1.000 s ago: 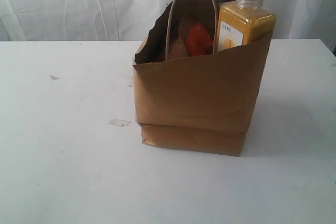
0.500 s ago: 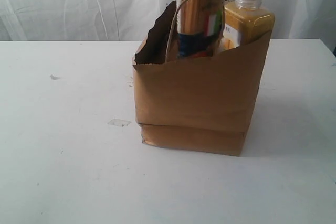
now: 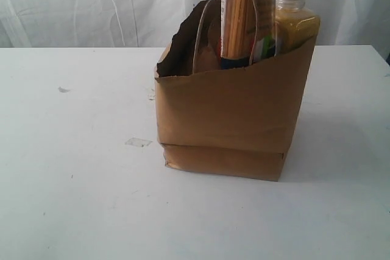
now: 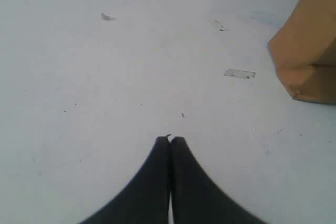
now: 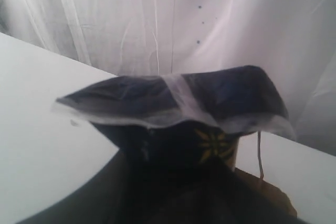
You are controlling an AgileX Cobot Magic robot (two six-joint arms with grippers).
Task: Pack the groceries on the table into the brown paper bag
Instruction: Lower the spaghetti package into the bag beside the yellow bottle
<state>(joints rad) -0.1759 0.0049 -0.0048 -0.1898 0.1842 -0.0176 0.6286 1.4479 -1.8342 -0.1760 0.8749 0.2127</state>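
The brown paper bag (image 3: 225,120) stands upright on the white table (image 3: 73,181). A spaghetti packet (image 3: 241,16) stands upright in its mouth behind the loop handle (image 3: 204,22), its lower end inside and its top running out of the exterior view. Beside it in the bag stands a yellow white-capped bottle (image 3: 298,22). The right wrist view shows the packet's dark sealed top end (image 5: 178,103), and my right gripper (image 5: 178,182) is part open around it above the bag rim (image 5: 273,195). My left gripper (image 4: 169,140) is shut and empty over bare table, left of the bag's corner (image 4: 310,51).
A small clear piece of tape (image 3: 138,142) lies on the table left of the bag, also seen as a tape piece (image 4: 239,74) in the left wrist view. A white curtain (image 3: 91,4) hangs behind the table. Small scuffs (image 3: 63,89) mark the tabletop.
The spaghetti packet has come down from above into the bag and shifted slightly right. It now covers the orange-red labelled pouch seen earlier. The left gripper has stayed shut.
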